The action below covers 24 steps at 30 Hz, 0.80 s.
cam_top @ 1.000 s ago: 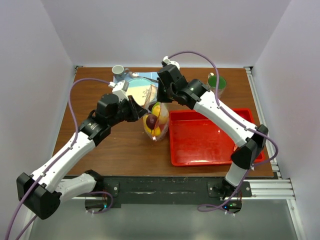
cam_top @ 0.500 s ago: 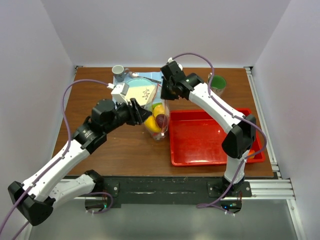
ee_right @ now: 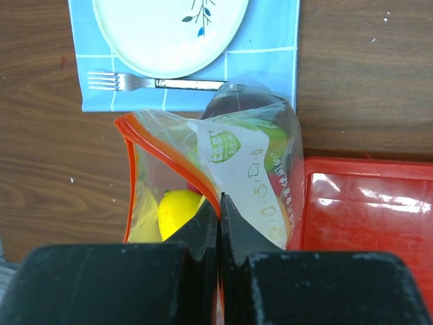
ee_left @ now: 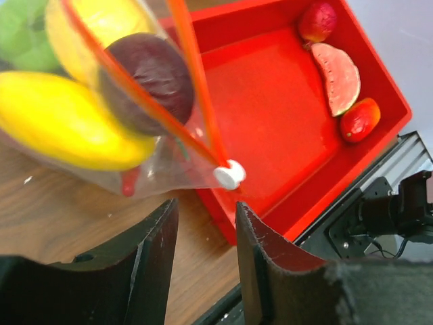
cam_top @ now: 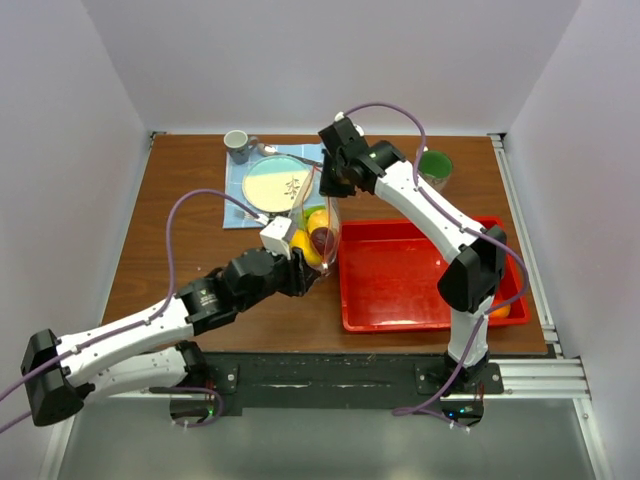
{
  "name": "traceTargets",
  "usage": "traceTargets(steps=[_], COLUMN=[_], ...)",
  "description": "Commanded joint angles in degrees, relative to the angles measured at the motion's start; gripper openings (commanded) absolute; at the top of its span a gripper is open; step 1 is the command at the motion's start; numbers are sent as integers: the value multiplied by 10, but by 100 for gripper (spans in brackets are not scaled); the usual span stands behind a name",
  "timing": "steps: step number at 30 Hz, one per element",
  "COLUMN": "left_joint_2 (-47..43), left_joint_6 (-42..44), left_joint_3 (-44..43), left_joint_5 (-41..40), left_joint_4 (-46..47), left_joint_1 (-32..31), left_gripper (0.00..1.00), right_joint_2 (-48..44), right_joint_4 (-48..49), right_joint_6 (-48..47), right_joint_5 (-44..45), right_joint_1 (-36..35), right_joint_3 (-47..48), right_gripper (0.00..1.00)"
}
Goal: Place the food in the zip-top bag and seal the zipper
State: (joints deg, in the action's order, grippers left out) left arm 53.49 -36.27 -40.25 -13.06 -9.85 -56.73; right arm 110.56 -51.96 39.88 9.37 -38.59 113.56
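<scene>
The right end effector (ee_right: 218, 203) is pinching the zip-top bag (cam_top: 318, 232) at its zipper (ee_left: 193, 74), on the counter (cam_top: 180, 200) just beside the red tray (cam_top: 400, 275). The left end effector (ee_left: 203, 227) is hovering part-open and empty under the bag's white slider (ee_left: 229, 175). The food (ee_left: 61, 118) is sitting inside the bag, and three loose pieces (ee_left: 342, 78) are lying in the tray's corner.

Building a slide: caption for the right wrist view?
Right gripper pinching the zip-top bag by its zipper, yellow fruit inside.
</scene>
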Motion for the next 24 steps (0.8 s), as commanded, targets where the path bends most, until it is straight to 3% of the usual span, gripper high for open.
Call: traceTargets(steps=[1,8,17,24], left_joint_2=[12,53,69,79], left_joint_6=[26,41,95,188], left_joint_3=[3,12,54,129], left_joint_5=[-71,-126,-261,-316], left_joint_4=[89,138,211,380], left_joint_1=[-36,-73,-143,-157], left_gripper=[43,43,41,41], right_joint_2=[2,3,14,11], right_joint_4=[-11,-18,-29,-31], right_joint_6=[8,11,15,21], right_joint_5=[-1,2,-8,-8], right_joint_1=[3,4,4,4], right_joint_3=[28,31,46,40], right_gripper=[0,0,0,0])
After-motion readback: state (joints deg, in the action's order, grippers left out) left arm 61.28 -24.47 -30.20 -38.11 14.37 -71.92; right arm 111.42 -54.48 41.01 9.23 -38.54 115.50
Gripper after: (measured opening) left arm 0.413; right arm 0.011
